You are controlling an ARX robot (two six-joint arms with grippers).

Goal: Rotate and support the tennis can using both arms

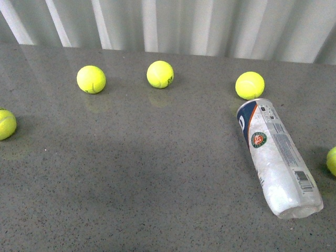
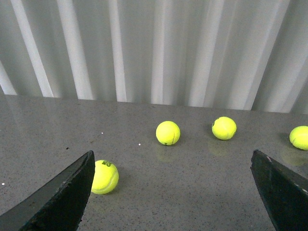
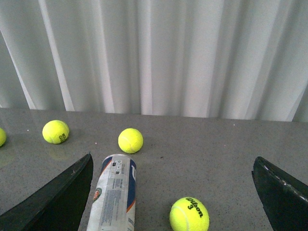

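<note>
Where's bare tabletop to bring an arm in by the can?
Widest free patch: the table's near middle, between the back-left ball, back-middle ball, left-edge ball and the tennis can. Crowded right: the back-right ball sits near the can's far end, the right-edge ball beside it.

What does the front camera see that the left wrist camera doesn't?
Only the front view shows the tennis can, lying on its side toward the right of the table. Only the left wrist view shows the left tool, open wide and holding nothing. Both show yellow tennis balls, the grey table and the white curtain behind it.
</note>
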